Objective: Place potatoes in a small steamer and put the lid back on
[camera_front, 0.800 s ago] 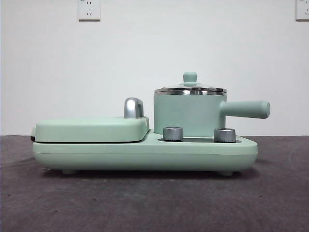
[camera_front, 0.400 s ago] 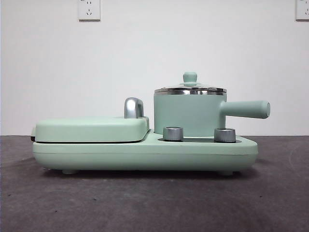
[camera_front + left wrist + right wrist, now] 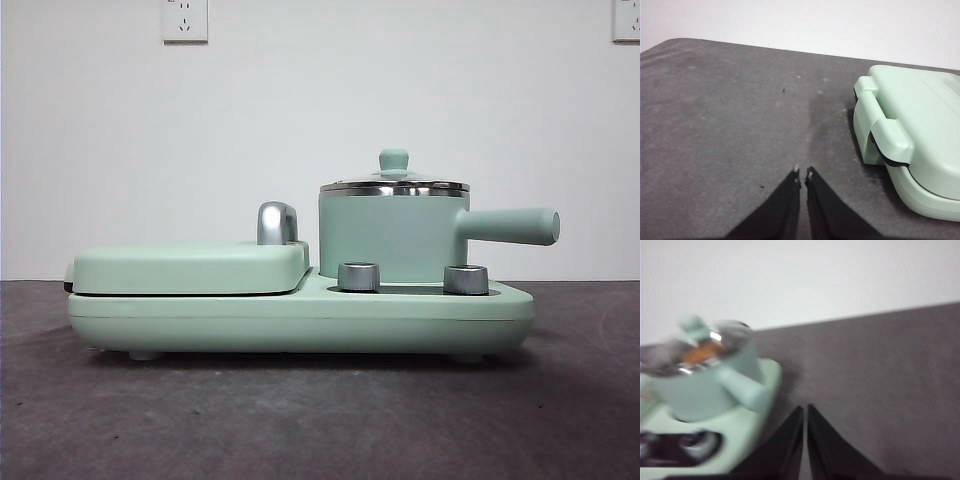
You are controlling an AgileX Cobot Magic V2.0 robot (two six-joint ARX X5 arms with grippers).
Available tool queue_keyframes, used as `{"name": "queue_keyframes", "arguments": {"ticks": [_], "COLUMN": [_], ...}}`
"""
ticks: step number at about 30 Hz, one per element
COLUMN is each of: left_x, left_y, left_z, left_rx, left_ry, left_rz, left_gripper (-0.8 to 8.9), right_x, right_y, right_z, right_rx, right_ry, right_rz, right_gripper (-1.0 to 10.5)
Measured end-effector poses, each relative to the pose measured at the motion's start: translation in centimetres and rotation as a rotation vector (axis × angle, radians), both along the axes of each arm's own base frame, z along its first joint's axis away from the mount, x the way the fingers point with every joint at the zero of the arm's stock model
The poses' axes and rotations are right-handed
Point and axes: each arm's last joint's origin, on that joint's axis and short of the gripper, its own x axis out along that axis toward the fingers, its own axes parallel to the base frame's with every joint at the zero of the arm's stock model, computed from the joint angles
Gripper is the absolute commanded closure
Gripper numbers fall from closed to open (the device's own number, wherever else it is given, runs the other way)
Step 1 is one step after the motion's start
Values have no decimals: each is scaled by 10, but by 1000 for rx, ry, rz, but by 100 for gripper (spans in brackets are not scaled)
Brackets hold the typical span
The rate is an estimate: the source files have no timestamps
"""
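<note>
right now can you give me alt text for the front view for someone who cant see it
A mint green small steamer with its glass lid on sits on a mint green cooker base, its straight side handle pointing to the picture's right. Beside it lies a flat griddle cover with a chrome handle, two silver knobs in front; no claw shows.

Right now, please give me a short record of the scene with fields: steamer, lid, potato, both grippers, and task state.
steamer: the small steamer stands on the green cooker base, its side handle sticking out level
lid: the lid sits on the steamer's rim
potato: an orange shape, likely the potato, shows blurred through the glass lid in the right wrist view
left gripper: left gripper over bare table beside the griddle cover, jaws shut, empty
right gripper: right gripper near the steamer, jaws shut, empty
task state: appears finished
</note>
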Motion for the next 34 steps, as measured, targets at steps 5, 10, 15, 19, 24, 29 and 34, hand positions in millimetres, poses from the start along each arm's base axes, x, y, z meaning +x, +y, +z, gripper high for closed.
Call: {"name": "queue_keyframes", "arguments": {"ticks": [5, 10, 15, 19, 24, 29, 34], "left_x": [0, 0, 0, 0, 0, 0, 0], "left_y": [0, 0, 0, 0, 0, 0, 0], "left_z": [0, 0, 0, 0, 0, 0, 0], "left_rx": [0, 0, 0, 0, 0, 0, 0], "left_ry": [0, 0, 0, 0, 0, 0, 0], "left_rz": [0, 0, 0, 0, 0, 0, 0], "left_gripper": [789, 789, 789, 789, 789, 789, 789], "right_x": [2, 4, 3, 3, 3, 3, 3], "right_y": [-5, -5, -5, -5, -5, -5, -5], "right_z": [-18, -40, -47, -47, -47, -47, -47], "right_rx": [-75, -146, -168, -185, -193, -194, -194], "right_ry": [4, 38, 51, 49, 49, 47, 47], "right_rz": [-81, -75, -73, -71, -71, -71, -71], "right_gripper": [935, 935, 936, 936, 936, 935, 936]}}
